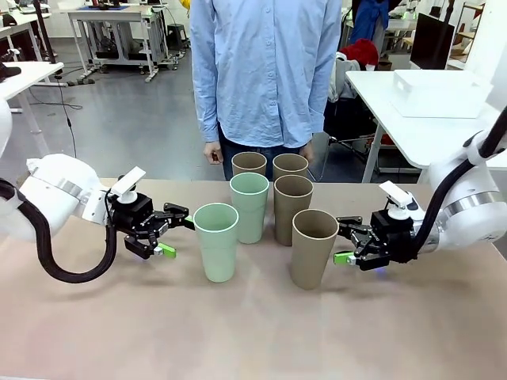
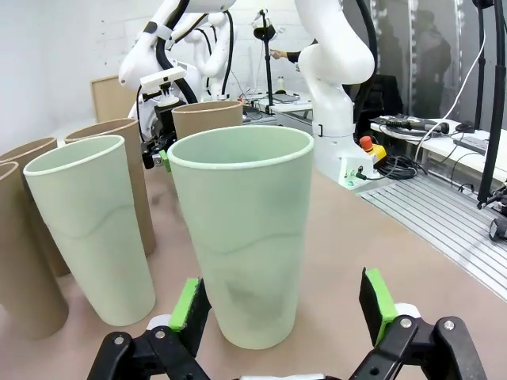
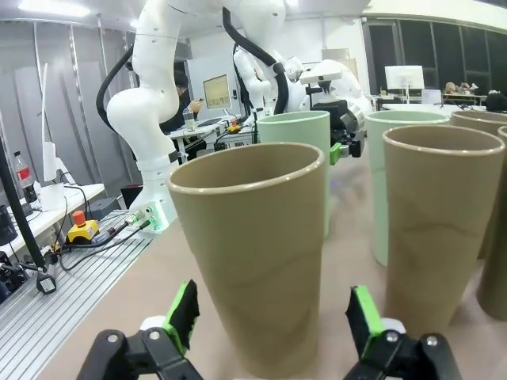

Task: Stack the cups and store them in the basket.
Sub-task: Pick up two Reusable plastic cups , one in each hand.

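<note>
Well, the left gripper (image 1: 176, 231) was open wide. A mint green cup (image 1: 216, 241) stood just in front of it, lined up with the gap between its green pads (image 2: 377, 302). The right gripper (image 1: 346, 240) was open wide too, with a tan cup (image 1: 314, 248) just in front of it. Four more cups (image 1: 249, 207) stood just past those two on the surface (image 1: 253, 340).

The cups looked light, stiff and smooth, with a dull skin that should not slip much. They were tall and round, and thinner at the bottom, so they could tip. A soft hold on the side, near the middle, seemed best.
</note>
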Robot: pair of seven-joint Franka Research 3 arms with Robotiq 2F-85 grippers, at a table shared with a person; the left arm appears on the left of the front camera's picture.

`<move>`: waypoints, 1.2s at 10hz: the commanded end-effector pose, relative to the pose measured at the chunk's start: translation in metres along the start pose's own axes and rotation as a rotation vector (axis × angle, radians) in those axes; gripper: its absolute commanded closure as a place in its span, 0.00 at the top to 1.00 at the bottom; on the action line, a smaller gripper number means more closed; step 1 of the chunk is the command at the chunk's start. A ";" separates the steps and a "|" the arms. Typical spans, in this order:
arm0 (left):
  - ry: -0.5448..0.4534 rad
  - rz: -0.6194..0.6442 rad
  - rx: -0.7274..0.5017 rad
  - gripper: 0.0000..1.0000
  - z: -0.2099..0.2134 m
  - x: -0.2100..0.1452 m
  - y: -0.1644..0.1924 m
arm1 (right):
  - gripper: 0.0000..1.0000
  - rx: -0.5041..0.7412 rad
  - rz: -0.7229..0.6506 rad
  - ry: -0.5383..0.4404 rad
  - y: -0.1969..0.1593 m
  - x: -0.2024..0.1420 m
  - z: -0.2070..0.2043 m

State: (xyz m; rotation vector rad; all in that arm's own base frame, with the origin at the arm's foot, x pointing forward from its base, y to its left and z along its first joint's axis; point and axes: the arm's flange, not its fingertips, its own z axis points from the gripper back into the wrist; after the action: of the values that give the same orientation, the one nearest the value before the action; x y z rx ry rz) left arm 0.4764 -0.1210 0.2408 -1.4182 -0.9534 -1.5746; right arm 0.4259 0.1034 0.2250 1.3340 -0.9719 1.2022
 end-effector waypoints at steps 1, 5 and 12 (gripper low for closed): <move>0.003 0.004 0.006 1.00 0.001 0.000 -0.003 | 1.00 0.001 0.000 0.008 0.000 -0.001 0.000; -0.063 -0.038 0.025 1.00 -0.008 -0.008 0.008 | 1.00 0.025 0.038 -0.013 0.003 0.001 -0.006; -0.062 -0.050 0.001 1.00 -0.035 -0.016 0.019 | 1.00 0.040 0.050 -0.002 0.010 -0.001 -0.022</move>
State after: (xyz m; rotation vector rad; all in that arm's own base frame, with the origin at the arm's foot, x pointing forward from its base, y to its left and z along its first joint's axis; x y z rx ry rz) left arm 0.4844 -0.1574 0.2353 -1.4664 -0.9924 -1.5549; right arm 0.4184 0.1204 0.2242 1.3663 -0.9630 1.2435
